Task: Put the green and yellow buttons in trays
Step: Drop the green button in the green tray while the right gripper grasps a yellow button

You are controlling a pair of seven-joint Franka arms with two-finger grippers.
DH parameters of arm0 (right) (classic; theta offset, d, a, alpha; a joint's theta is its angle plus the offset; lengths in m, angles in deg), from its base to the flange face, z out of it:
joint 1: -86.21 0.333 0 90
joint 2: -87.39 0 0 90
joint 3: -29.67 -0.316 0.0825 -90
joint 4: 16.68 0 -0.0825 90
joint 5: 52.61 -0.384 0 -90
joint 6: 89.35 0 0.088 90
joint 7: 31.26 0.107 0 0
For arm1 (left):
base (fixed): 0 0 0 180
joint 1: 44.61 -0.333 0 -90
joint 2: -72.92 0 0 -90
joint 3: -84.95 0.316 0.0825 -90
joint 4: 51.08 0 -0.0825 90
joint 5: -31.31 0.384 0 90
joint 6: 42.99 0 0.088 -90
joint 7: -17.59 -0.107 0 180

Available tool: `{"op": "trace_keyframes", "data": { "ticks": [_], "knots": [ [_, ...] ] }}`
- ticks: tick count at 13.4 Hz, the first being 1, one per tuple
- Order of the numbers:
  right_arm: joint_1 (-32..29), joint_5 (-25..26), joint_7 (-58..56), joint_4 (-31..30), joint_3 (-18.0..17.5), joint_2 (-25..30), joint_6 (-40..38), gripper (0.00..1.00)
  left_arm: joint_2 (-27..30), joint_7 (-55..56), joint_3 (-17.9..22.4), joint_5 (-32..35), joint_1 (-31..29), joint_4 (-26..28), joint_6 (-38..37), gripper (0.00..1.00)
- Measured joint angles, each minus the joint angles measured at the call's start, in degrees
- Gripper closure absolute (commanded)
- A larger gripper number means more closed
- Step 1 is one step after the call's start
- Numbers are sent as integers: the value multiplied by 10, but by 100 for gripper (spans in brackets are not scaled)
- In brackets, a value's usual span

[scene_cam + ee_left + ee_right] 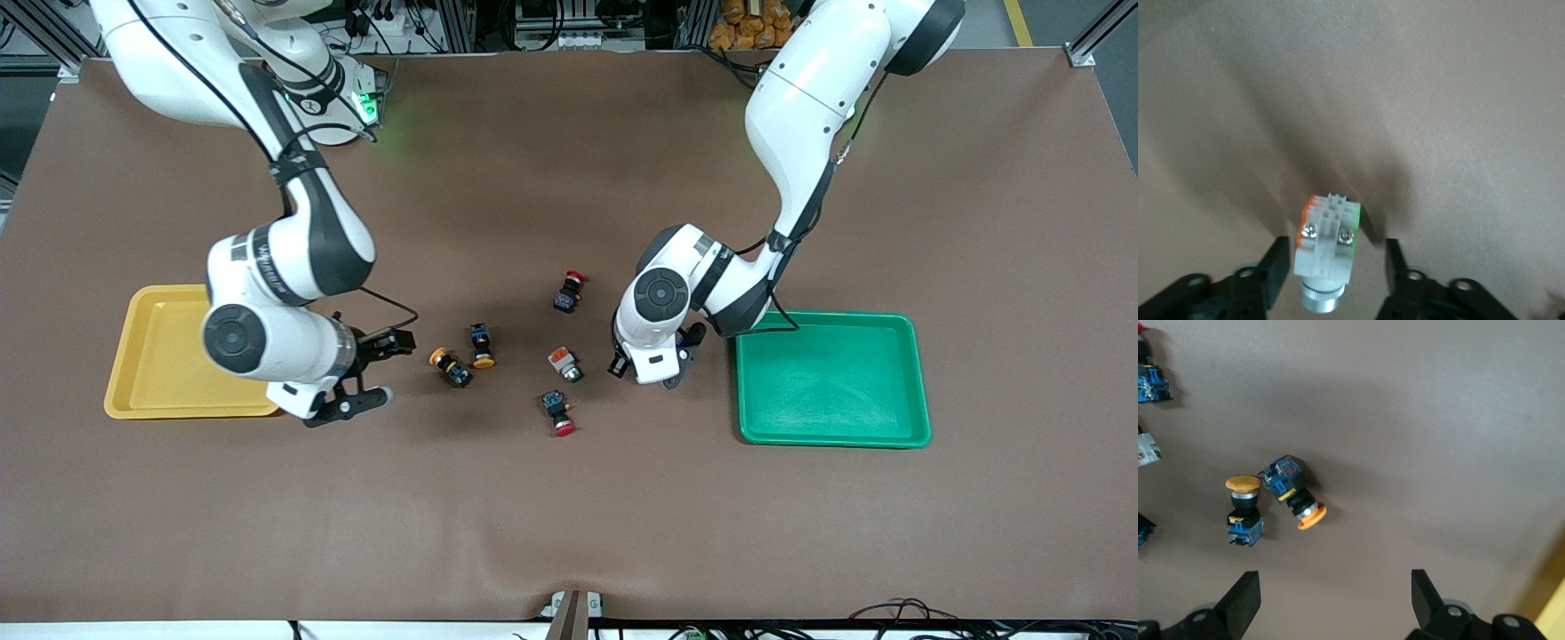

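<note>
A: Item one, trays?
B: Shallow yellow plastic tray [160, 356] at the right arm's end of the table; shallow green plastic tray [831, 378] at the left arm's end. Nothing lies in either.

A: Item two, yellow-capped buttons?
B: Two black-and-blue switches with orange-yellow round caps [451, 365] [481, 346] lie just beside each other on the brown table [569, 498], between the trays, nearer the yellow one.

A: Green ones?
B: One grey-bodied switch with an orange block [564, 363] lies mid-table. Another white-grey switch [1326, 250] sits between the left gripper's [1335, 270] fingers [1275, 267], beside the green tray; fingers stand close on each side, a gap showing, so not yet pinched.

A: Right gripper?
B: Right gripper [1335, 597] spread wide, over the table beside the yellow tray, near the yellow-capped pair.

A: Others?
B: Two black red-capped switches [569, 291] [558, 413], untouched.
</note>
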Motion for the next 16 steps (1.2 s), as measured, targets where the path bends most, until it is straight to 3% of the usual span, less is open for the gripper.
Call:
{"op": "trace_keyframes", "data": {
  "ticks": [1,3,6,10,13,16],
  "knots": [
    [9,4,0,-17,0,-1,31,0,0,0,0,0,-2,0,0,100],
    [21,6,0,-54,0,-3,84,0,0,0,1,0,-6,0,2,100],
    [32,7,0,-71,0,-10,104,0,9,-22,1,1,-26,-3,-3,100],
    [38,7,0,-74,0,-23,131,0,71,-151,2,1,-88,-8,-104,100],
    [44,7,-1,-74,0,-33,154,1,109,-279,3,1,-167,-7,-165,100],
    [57,17,-2,-74,0,-38,169,21,113,-383,3,1,-239,2,-176,100]
  ]
}}
